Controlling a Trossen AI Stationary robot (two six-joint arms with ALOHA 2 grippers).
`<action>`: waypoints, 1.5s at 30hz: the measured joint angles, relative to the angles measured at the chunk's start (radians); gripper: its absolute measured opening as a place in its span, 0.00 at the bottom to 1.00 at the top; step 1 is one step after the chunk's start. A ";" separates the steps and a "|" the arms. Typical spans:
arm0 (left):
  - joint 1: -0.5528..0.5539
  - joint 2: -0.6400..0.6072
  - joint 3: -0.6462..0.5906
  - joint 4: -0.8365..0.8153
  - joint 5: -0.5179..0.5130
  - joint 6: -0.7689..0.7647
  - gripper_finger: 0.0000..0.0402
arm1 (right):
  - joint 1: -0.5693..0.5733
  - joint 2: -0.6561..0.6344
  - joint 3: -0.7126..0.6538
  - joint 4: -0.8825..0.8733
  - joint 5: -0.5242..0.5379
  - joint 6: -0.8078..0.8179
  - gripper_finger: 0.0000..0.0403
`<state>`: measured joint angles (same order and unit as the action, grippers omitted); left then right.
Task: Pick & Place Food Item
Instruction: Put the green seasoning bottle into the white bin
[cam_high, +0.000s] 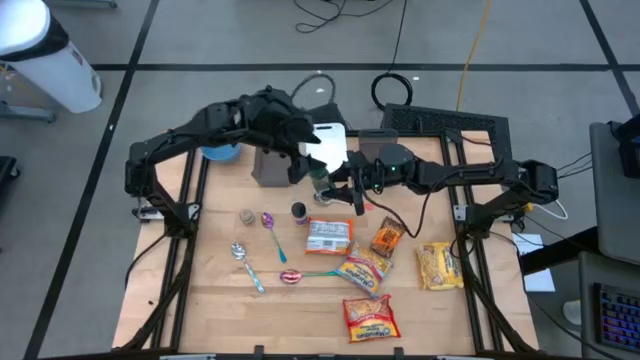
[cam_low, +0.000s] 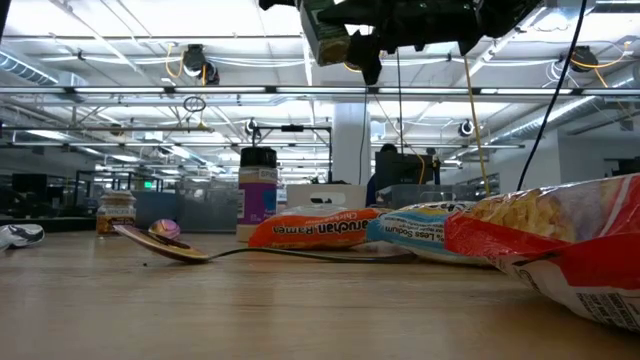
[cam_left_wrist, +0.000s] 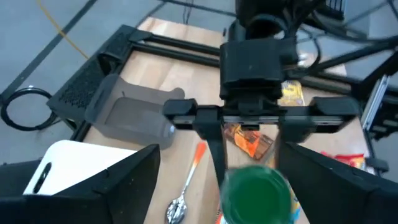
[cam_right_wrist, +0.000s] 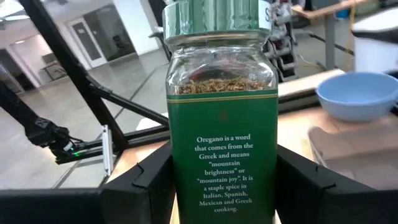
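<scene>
Gripping the oregano jar (cam_right_wrist: 221, 124) by its sides, the right gripper (cam_high: 335, 186) keeps it upright and airborne; the left gripper (cam_high: 303, 152) waits spread wide, empty, seemingly for a handover.

Wooden bench (cam_high: 215, 300), well littered.
Spoons (cam_high: 247, 266), two small spice jars (cam_high: 298, 212), ramen packets (cam_high: 369, 316), a blue bowl (cam_high: 220, 152), grey tray (cam_high: 270, 167) and white cutting board (cam_high: 332, 140) lie on it.

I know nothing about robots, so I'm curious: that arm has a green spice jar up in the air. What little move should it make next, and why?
Probably hand it over to the left gripper. The right gripper is shut on the oregano jar, held upright above the table, with the left gripper open close beside it.
</scene>
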<state>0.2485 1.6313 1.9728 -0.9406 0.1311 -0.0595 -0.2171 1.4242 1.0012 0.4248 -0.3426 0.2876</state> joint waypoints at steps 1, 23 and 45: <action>0.007 -0.014 0.000 -0.004 0.000 -0.003 0.82 | -0.005 -0.004 0.000 0.010 0.004 -0.001 0.48; 0.111 -0.077 -0.286 0.335 0.290 -0.102 0.68 | -0.039 -0.092 -0.005 -0.046 0.114 -0.013 0.48; 0.041 -0.072 -0.457 0.754 0.300 -0.235 0.68 | -0.061 -0.101 -0.039 0.174 0.061 0.049 0.48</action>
<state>0.2895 1.5595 1.5162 -0.1863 0.4314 -0.2948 -0.2784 1.3229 0.9623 0.5989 -0.2814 0.3366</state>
